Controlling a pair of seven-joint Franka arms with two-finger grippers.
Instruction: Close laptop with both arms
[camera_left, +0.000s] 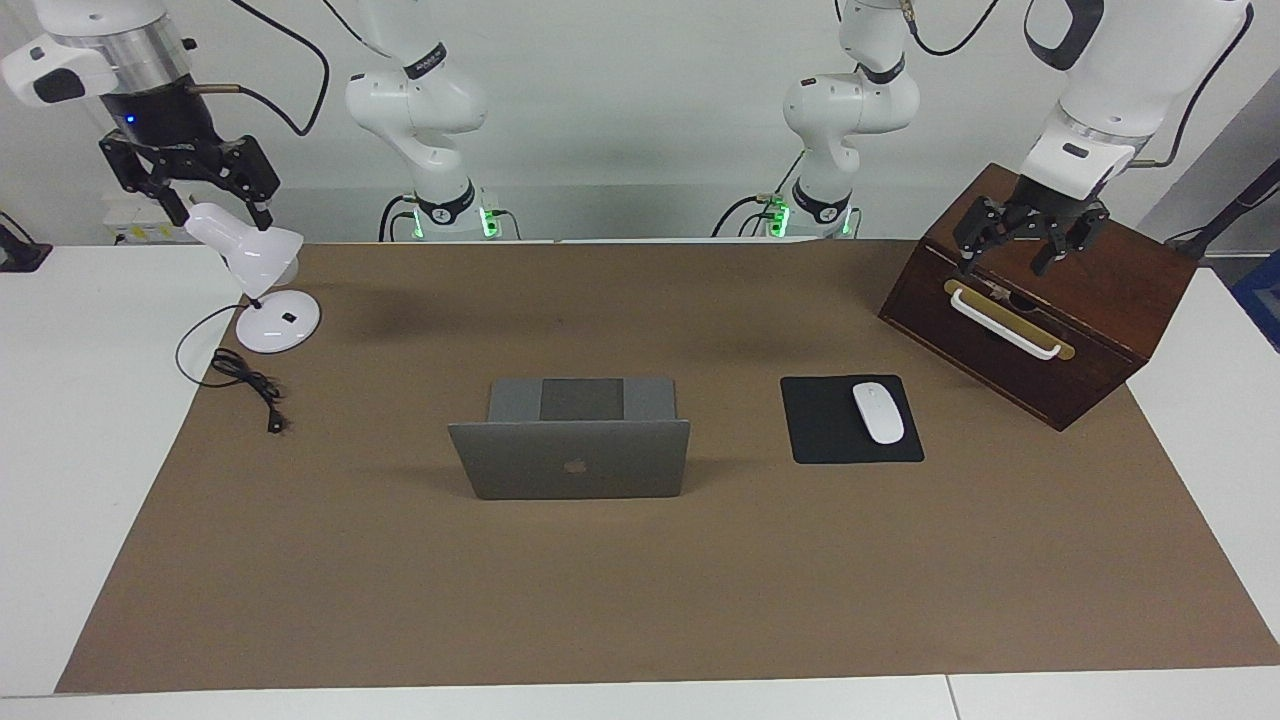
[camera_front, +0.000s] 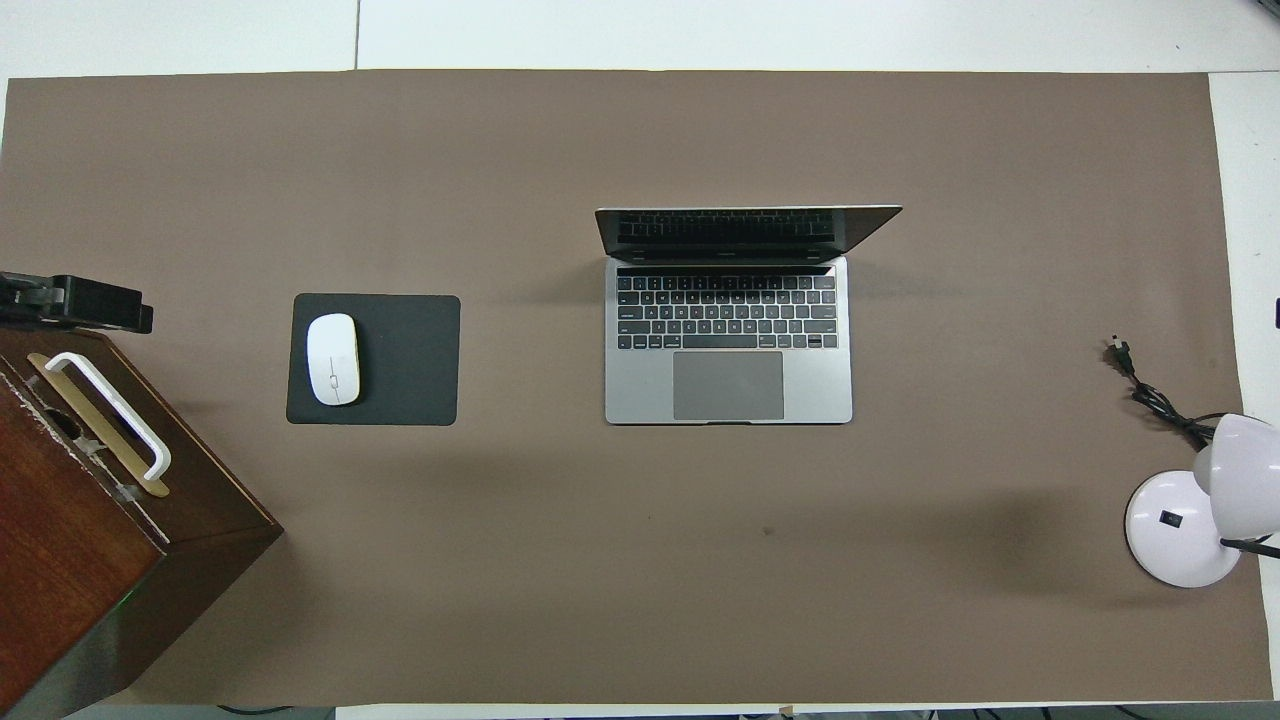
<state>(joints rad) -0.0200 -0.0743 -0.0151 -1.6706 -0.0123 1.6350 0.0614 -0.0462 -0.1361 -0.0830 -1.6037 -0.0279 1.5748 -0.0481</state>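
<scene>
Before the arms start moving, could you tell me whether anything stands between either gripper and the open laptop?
The mouse pad with the mouse does on the left, and the lamp on the right. The left gripper hangs over the wooden box, the right gripper over the lamp; bare mat lies around the laptop.

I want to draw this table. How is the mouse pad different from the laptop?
The mouse pad is black; the laptop is silver-grey. The mouse pad lies fully flat, while the laptop stands open with its lid up. The mouse pad is smaller than the laptop and carries a white mouse; nothing sits on the laptop. Both are rectangular and rest on the brown mat.
</scene>
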